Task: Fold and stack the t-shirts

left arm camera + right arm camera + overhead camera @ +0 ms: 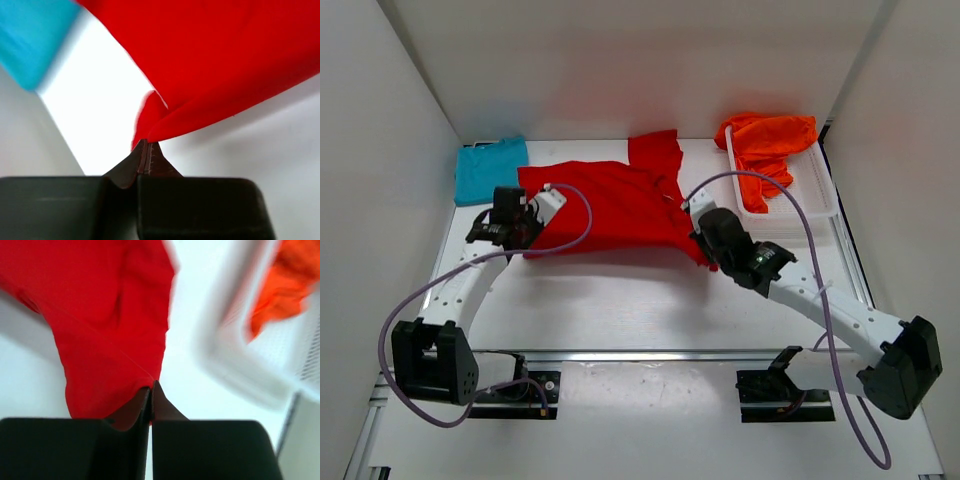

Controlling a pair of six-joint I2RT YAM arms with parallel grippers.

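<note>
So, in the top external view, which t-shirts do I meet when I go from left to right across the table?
teal-blue t-shirt → red t-shirt → orange t-shirt

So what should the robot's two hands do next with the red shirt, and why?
Probably lower the near edge together and lay the shirt out flat on the table, then let go. The left gripper and right gripper are each shut on a near corner of the red t-shirt, which is not yet laid flat.

White mesh basket (812,197) at the far right of the white table (620,300), near the side wall (905,150)
</note>
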